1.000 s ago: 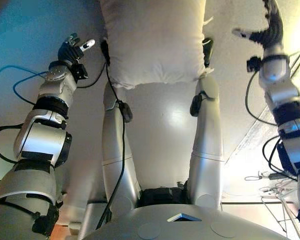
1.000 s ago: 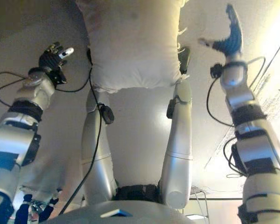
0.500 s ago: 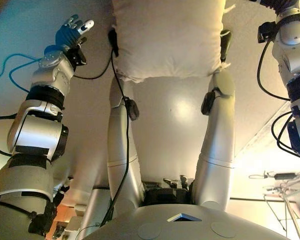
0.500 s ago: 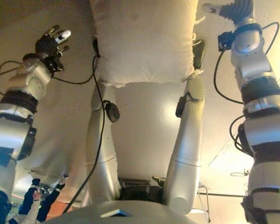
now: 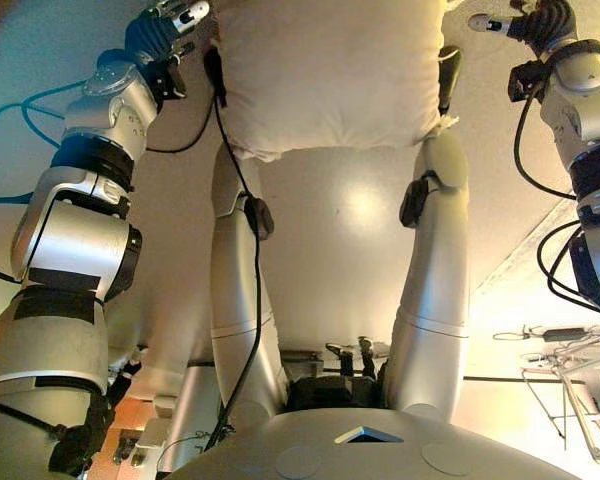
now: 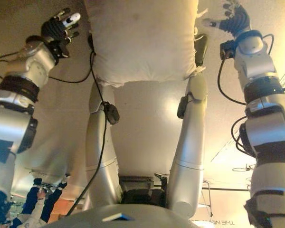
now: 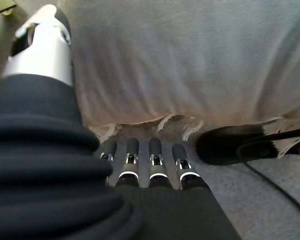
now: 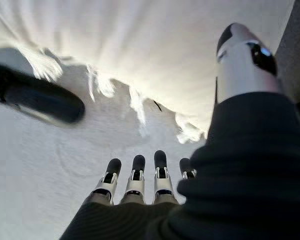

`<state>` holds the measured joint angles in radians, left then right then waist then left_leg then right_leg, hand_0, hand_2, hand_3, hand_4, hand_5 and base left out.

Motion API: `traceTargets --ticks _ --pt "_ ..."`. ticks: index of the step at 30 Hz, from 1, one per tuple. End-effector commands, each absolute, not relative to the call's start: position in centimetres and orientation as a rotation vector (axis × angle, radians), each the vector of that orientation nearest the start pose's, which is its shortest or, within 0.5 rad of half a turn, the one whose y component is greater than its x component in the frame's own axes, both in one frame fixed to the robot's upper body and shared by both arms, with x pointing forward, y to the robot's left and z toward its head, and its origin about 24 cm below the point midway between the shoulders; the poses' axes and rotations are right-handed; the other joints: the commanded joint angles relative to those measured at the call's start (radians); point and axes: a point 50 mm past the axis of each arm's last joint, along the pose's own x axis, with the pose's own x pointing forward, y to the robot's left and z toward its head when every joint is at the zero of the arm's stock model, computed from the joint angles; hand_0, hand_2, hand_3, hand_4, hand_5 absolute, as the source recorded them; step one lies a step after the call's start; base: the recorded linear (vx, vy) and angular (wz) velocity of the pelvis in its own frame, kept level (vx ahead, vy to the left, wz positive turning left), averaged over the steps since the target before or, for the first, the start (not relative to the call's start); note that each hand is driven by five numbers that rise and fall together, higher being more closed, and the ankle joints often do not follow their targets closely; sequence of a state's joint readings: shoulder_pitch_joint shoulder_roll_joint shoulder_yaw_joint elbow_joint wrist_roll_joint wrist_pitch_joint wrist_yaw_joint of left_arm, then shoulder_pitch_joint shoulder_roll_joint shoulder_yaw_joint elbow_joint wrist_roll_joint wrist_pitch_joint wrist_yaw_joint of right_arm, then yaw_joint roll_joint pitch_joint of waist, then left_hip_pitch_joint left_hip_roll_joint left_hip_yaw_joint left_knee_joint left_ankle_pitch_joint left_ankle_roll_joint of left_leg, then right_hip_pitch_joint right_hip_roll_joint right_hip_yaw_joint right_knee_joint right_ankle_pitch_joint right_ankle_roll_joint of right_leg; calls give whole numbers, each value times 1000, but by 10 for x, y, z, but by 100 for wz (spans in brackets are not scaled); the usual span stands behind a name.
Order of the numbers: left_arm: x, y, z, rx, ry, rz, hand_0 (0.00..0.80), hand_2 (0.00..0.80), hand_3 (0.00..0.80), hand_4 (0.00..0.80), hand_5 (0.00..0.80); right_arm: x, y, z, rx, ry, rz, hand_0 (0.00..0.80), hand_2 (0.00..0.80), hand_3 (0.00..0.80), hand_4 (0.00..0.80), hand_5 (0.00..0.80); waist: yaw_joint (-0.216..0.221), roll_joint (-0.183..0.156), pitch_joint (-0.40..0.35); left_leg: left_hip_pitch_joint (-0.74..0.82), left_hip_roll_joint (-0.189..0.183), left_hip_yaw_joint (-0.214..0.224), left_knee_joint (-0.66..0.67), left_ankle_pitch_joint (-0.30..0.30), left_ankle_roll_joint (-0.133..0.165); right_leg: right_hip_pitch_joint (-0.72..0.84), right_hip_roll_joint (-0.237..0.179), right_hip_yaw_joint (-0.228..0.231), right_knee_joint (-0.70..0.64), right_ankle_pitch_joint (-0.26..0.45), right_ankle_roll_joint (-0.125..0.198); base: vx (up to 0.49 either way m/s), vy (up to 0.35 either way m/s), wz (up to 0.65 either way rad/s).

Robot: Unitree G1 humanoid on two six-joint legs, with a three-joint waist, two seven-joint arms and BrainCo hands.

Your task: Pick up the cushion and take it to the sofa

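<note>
A cream-white cushion (image 5: 325, 75) with frayed corners lies on the pale floor in front of me. My left hand (image 5: 165, 25) is stretched out beside its left edge, fingers straight and thumb raised, holding nothing. In the left wrist view the fingertips (image 7: 151, 150) sit just short of the cushion (image 7: 190, 60) hem. My right hand (image 5: 535, 20) reaches out past the cushion's right edge, also open. In the right wrist view its fingers (image 8: 139, 170) point at the cushion (image 8: 130, 45) side without touching it.
A thin metal wire frame (image 5: 570, 400) lies on the floor at the lower right. A seam in the floor (image 5: 525, 255) runs diagonally on the right. Something blue (image 6: 31, 204) shows at the lower left.
The left hand has moved forward and in, close to the cushion's left edge. The right hand has moved forward to the cushion's right side. The camera has shifted a little.
</note>
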<state>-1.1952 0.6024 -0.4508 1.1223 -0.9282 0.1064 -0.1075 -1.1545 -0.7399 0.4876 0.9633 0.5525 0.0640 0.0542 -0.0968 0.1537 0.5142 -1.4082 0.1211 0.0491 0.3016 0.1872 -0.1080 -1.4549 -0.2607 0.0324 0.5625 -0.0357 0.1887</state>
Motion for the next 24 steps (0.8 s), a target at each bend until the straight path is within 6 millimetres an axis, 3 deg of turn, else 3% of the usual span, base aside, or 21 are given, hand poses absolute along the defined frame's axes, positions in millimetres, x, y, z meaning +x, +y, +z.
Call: traceTargets --ticks 1,6,11,18,24 --pt "415 240 198 -202 92 -11 0 0 0 0 0 408 -247 235 -300 -55 40 0 0 0 0 0 23 -20 6 -25 10 -25 74 -129 -17 14 56 18 -55 -4 -53 0 0 0" --pt "416 229 195 -194 144 -100 0 0 0 0 0 409 -232 233 -240 -17 220 0 0 0 0 0 22 -21 6 -20 12 -26 54 -120 -19 21 54 14 -78 4 -51 0 0 0" --pt "419 203 198 -284 153 -259 0 0 0 0 0 409 -210 233 -184 32 443 0 0 0 0 0 21 -16 6 -23 12 -23 42 -109 -23 18 52 15 -89 9 -52 4 5 -3" --pt "421 163 208 -284 145 -380 0 0 0 0 0 410 -182 242 -117 -6 541 0 0 0 0 0 23 -14 6 -34 11 -22 27 -99 -26 9 48 10 -108 21 -45 0 0 0" --pt "423 141 217 -210 146 -387 0 0 0 0 0 413 -155 252 -101 -58 563 0 0 0 0 0 26 -23 6 -56 10 -25 21 -94 -27 -3 49 1 -120 29 -41 -8 -29 0"
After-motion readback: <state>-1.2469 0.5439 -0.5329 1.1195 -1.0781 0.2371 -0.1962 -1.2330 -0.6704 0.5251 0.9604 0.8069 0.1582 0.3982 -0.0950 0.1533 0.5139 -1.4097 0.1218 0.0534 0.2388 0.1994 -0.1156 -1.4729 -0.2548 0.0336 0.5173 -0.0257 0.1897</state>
